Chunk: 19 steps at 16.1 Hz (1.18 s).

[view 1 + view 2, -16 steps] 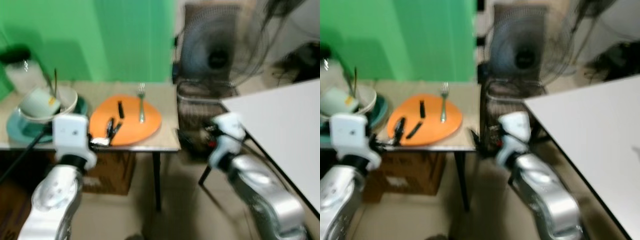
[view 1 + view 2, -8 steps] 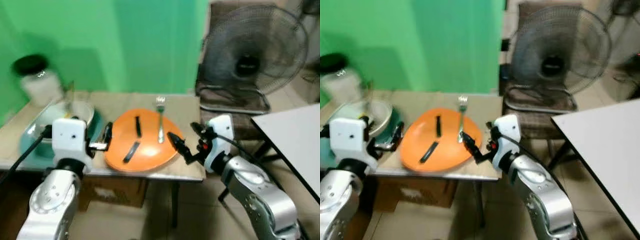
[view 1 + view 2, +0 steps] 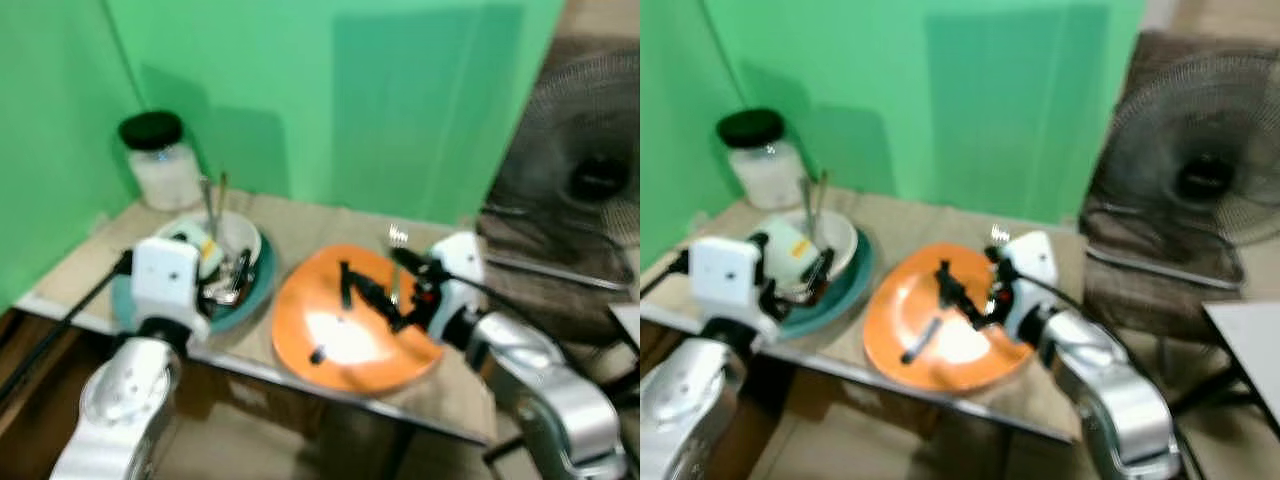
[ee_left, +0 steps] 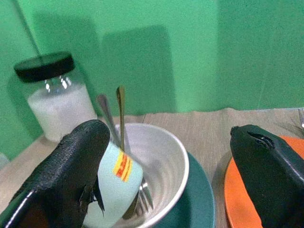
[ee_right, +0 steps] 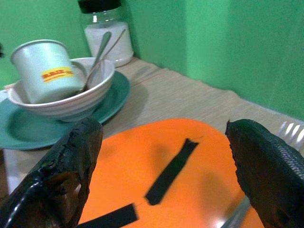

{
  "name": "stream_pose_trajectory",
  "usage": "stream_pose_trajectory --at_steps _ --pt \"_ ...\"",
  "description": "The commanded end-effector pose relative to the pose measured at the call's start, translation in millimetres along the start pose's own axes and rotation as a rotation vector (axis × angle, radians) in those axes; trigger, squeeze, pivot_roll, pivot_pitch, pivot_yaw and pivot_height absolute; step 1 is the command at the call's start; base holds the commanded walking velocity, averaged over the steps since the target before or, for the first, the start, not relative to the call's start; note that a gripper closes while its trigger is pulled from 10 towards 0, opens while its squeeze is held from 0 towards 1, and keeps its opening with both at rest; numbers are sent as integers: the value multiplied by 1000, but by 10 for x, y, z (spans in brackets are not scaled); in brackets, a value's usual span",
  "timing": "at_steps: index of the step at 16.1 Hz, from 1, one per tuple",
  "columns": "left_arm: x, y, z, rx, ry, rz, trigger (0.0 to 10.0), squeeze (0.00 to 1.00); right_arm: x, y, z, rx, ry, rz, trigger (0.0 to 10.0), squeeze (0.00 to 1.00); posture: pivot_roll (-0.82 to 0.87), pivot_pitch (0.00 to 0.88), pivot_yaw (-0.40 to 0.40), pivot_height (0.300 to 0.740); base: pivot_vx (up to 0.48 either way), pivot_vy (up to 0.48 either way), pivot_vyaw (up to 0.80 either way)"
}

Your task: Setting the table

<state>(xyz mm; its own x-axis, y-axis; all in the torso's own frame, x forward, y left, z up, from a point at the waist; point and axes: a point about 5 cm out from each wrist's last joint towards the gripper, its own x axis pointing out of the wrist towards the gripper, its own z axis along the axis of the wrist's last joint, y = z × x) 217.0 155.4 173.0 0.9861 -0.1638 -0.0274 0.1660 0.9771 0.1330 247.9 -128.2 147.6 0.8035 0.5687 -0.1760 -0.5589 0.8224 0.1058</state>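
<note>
A: Between the black fingers of the right gripper (image 3: 375, 297), what is there?

B: Nothing; the fingers are spread wide and hold nothing; they hang low over the round orange plastic plate (image 3: 345, 330), which has short black strips (image 5: 171, 171) on it; the silver metal fork (image 3: 397, 240) lies at the far edge of this plate, just beside the gripper.

A: And the left gripper (image 3: 232, 280)?

B: Also wide open and empty; it points at the white ribbed bowl (image 4: 166, 161); inside the bowl lean a pale green cup with a yellow label (image 5: 45, 71) and two long metal utensils (image 4: 116, 114); the bowl stands on the round teal plate (image 3: 255, 295).

A: How far is the task?

B: I judge it is at the beginning; all the dishes are together on the small beige table (image 3: 300, 225) near the green wall; the glass jar with a black lid (image 3: 160, 160) stands behind; nothing is lifted yet.
</note>
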Motion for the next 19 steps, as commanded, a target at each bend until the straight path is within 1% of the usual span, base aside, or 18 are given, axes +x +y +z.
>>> stream_pose_trajectory --at_steps 1,2,3,5,6,8,9,10,11,12,13,14,15,16,17,19 --pt "20 -34 5 9 -6 -16 10000 0 -11 -51 12 5 -5 -30 10000 1000 -8 0 53 740 0 -480 0" --pt "26 -61 3 8 -7 -17 10000 0 -24 -73 11 4 -5 -35 10000 1000 -10 0 51 740 0 -480 0" --pt "41 -51 -5 3 -6 -15 10000 0 1 -70 16 5 -3 -42 10000 1000 -13 0 49 740 0 -480 0" --pt "49 -42 -42 -11 9 -30 10000 0 60 -53 23 15 8 -63 10000 1000 -19 0 46 740 0 0 0" --pt "42 -64 -65 4 20 -73 10000 0 150 -27 20 22 31 -83 10000 1000 -25 0 40 740 0 0 0" --pt "39 -101 -85 16 27 -107 10000 0 222 -26 8 13 58 -102 10000 1000 -28 0 33 740 0 0 0" --pt "39 -79 -96 27 26 -134 10000 0 351 -7 -12 18 109 -131 10000 1000 -28 0 22 740 0 0 0" --pt "34 -62 -102 34 27 -148 10000 0 436 8 -18 35 138 -155 10000 1000 -30 0 18 740 0 0 0" --pt "13 -16 -115 45 35 -159 10000 0 544 76 3 65 150 -149 10000 1000 -30 0 13 740 0 0 0" --pt "-8 18 -118 45 41 -161 10000 0 617 134 23 96 154 -141 10000 1000 -29 0 10 740 0 0 0" --pt "-16 28 -118 42 42 -159 10000 0 641 152 29 111 156 -142 10000 1000 -30 0 10 740 0 0 0" --pt "-48 34 -108 37 40 -180 10000 0 722 176 1 114 185 -169 10000 1000 -27 0 6 740 0 0 0" --pt "-78 26 -102 42 39 -214 10000 0 793 179 -48 92 230 -202 10000 1000 -24 0 3 740 0 0 0" --pt "-122 25 -110 47 47 -258 10000 0 876 164 -106 88 299 -254 10000 1000 -22 4 1 740 0 0 0" --pt "-172 28 -118 49 61 -299 10000 0 944 164 -118 110 332 -267 10000 1000 -17 13 -3 740 0 0 0" --pt "-250 41 -126 46 82 -343 10000 0 1020 144 -85 113 331 -295 10000 1000 -14 24 -8 740 0 0 0"
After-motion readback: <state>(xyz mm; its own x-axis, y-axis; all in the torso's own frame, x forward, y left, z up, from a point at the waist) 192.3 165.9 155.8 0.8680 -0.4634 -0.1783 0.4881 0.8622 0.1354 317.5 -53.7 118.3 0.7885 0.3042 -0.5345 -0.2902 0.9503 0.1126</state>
